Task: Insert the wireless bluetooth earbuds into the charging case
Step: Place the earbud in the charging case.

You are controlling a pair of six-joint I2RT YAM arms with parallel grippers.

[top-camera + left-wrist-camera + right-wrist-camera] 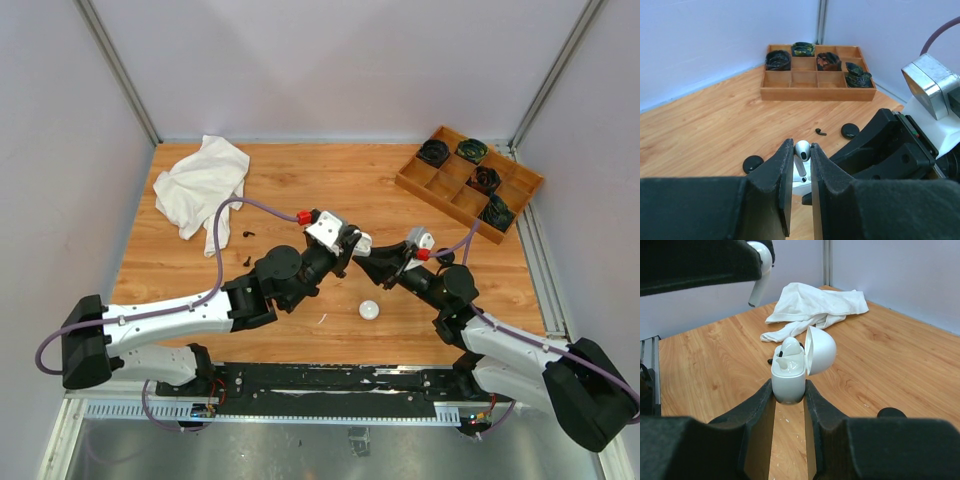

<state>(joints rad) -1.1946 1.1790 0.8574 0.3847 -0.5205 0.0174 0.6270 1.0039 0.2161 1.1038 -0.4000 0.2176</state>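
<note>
A: Pinching the bud (759,275), the left claw (801,150) holds it above the open case (788,372), which the right claw (788,390) grips.
B: Risk: if the stem meets the socket tilted, it could jam or drop.

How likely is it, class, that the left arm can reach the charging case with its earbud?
Likely yes: the left gripper holds the white earbud just above the charging case, held open-lidded by the right gripper.

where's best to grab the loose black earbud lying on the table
Probably from straight above, pinching across the black earbud at its thicker end. It lies flat on the table, low and thin, so a sideways approach would likely just push it along.
</note>
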